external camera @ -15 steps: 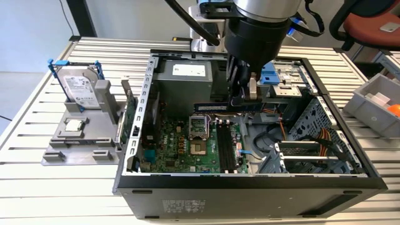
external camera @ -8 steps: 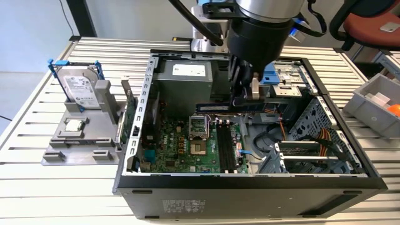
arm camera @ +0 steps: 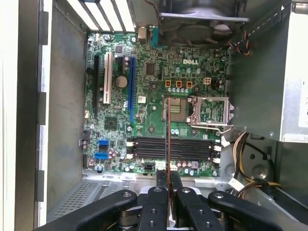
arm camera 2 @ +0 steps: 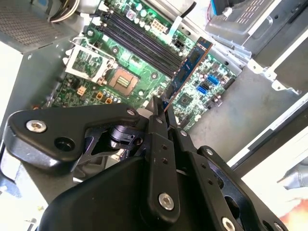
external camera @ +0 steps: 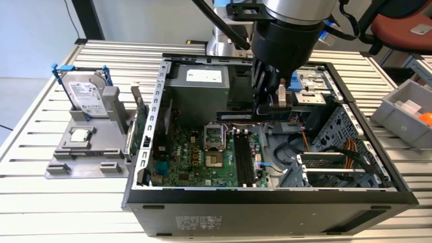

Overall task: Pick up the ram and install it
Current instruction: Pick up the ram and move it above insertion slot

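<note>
Centre of the exterior view: the robot's black hand (external camera: 270, 107) reaches down into an open computer case (external camera: 270, 202) that lies on a slatted metal table (external camera: 40, 202). Its fingers are closed on the ram (external camera: 260, 116), a dark-blue stick held level, clear above the green motherboard (external camera: 196, 162) and its black memory slots (external camera: 244, 162).

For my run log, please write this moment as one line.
gripper: shut on long thin dark-blue ram stick | position: above green motherboard in open dark computer case | black memory slots: empty | ram: not seated
</note>
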Tool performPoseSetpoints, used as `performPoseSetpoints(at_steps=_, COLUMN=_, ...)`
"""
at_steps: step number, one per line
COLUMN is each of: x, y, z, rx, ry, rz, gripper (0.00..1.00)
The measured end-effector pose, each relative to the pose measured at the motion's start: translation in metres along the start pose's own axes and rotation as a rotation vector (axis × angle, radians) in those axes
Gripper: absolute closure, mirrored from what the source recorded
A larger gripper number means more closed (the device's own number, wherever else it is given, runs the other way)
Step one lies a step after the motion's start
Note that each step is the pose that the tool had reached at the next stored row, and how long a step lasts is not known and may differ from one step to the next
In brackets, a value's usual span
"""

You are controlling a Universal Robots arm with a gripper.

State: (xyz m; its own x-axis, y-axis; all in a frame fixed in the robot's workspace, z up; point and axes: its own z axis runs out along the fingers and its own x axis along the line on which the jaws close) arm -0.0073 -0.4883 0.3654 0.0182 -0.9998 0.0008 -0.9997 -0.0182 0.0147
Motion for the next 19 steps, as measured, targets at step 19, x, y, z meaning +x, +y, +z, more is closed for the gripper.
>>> performPoseSetpoints(at_steps=19, x=-0.0058, y=-0.0061, z=0.0012, rx=-0.0007, ry=0.0026, rz=0.082, gripper=1.0)
